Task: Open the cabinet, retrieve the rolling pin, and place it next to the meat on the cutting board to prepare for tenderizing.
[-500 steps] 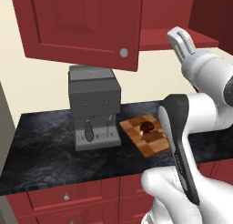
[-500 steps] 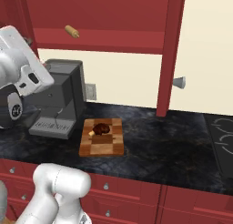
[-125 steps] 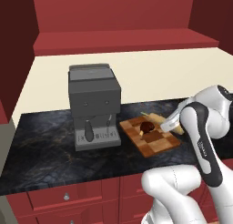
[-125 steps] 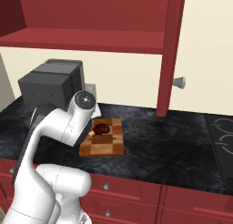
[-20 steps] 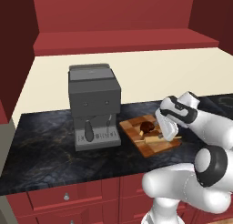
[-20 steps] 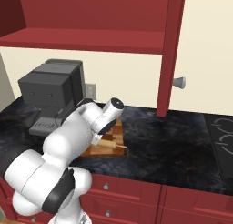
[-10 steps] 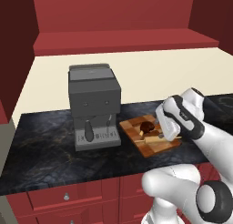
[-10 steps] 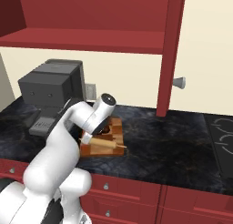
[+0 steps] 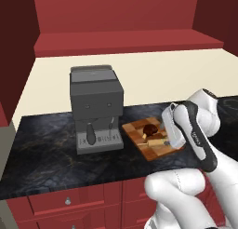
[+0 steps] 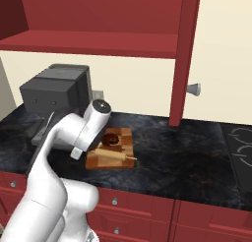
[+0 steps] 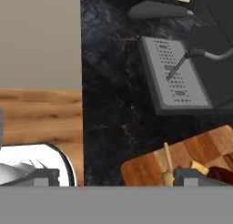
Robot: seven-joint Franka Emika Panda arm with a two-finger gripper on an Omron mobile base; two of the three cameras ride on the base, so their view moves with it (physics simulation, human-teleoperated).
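Left base view: the light tan wooden rolling pin [image 9: 156, 141] lies on the checkered light-and-dark wooden cutting board [image 9: 141, 129], just beside the small dark brown lump of meat [image 9: 149, 129]. A second ago the white arm's tool [image 9: 168, 134] hung lower over the board; it has since drawn up and toward the camera, away from the pin, so the placing step looks done. The boxy grey coffee machine [image 9: 95, 107] stands to the left on the dark marbled surface [image 9: 42, 149].

Right base view: the rolling pin [image 10: 112, 154] rests free across the near part of the board [image 10: 127, 136], the meat [image 10: 111, 137] behind it. The dark-red wall cabinet [image 10: 184, 54] is open, its shelf bare.

Hand view: the tool [image 11: 116, 176] stands spread wide, empty and touching nothing; the pin's handle [image 11: 167, 161] shows on the board [image 11: 148, 166] between its tips.
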